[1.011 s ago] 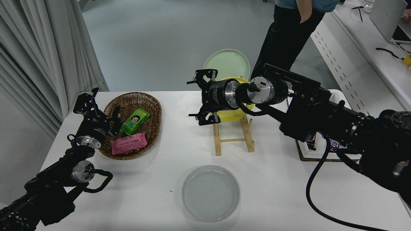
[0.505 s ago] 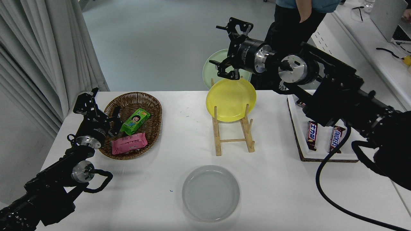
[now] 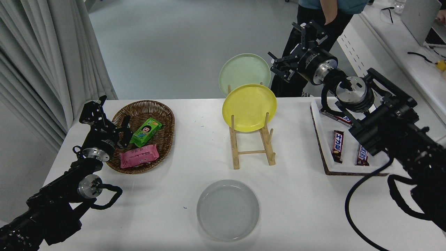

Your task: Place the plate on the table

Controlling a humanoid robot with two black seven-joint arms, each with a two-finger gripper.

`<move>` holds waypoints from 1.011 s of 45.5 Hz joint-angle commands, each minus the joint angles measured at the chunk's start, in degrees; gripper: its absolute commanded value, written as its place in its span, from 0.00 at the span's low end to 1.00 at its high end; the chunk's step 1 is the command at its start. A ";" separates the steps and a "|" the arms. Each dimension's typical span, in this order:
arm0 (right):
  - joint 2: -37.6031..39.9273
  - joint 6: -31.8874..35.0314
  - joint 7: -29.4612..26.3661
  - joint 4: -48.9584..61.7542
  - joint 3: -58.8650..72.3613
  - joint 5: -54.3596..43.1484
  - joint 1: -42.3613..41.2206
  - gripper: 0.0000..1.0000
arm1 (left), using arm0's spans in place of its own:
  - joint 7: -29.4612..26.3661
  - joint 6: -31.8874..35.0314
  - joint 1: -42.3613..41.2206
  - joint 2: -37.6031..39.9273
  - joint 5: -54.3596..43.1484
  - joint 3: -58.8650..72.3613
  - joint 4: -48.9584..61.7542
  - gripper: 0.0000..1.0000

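Note:
The light-grey plate (image 3: 228, 210) lies flat on the white table (image 3: 299, 202) near its front edge, in the middle. Nothing touches it. My right gripper (image 3: 292, 47) is open and empty, raised high beyond the table's far right, far from the plate. My left gripper (image 3: 110, 118) is parked at the lower left, open, beside the wicker basket.
A wooden rack (image 3: 251, 148) holds a yellow plate (image 3: 249, 107) upright, with a pale green plate (image 3: 244, 71) behind it. A wicker basket (image 3: 163, 111) holds a green packet (image 3: 146, 131) and a pink packet (image 3: 139, 156). A white tray (image 3: 315, 115) holds chocolate bars (image 3: 337, 141). A person (image 3: 315, 21) stands behind.
My right gripper has swung from in front of the rack up and to the right, away from the yellow plate. The grey plate has not moved.

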State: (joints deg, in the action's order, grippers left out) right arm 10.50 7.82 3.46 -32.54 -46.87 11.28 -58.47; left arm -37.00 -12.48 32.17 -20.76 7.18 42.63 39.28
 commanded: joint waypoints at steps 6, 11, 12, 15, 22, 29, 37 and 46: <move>2.33 4.48 5.24 0.90 -2.70 -1.70 10.65 0.99 | 0.00 0.00 0.08 0.02 -0.06 0.00 0.00 1.00; 2.07 5.97 6.99 2.56 -2.87 -4.59 13.91 0.99 | 0.00 0.00 0.00 0.02 0.02 0.00 0.00 1.00; 1.98 6.24 7.17 3.53 -3.05 -4.86 14.35 0.99 | 0.00 0.00 0.00 0.02 -0.06 0.00 0.00 1.00; 1.46 7.03 8.13 6.52 -3.22 -4.95 14.70 0.99 | 0.00 0.00 0.08 -0.06 0.02 0.00 0.00 1.00; -1.88 7.38 9.98 12.06 -3.83 -4.78 14.79 0.99 | 0.00 0.00 0.00 -0.06 0.02 0.00 0.00 1.00; -3.64 7.29 12.53 12.50 -8.14 -4.78 16.02 0.99 | 0.00 0.00 0.00 -0.06 -0.06 0.00 0.00 1.00; -3.91 6.33 12.88 12.50 -7.88 -4.86 14.97 0.99 | 0.00 0.00 0.00 -0.07 0.02 0.00 0.00 1.00; -3.82 6.94 12.88 11.89 -5.86 -4.86 15.06 0.99 | 0.00 0.00 0.00 0.02 0.02 0.00 0.00 1.00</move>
State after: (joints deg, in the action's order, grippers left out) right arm 7.11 14.39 15.65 -20.79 -53.85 6.52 -43.40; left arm -37.00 -12.48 32.18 -20.77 7.17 42.63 39.29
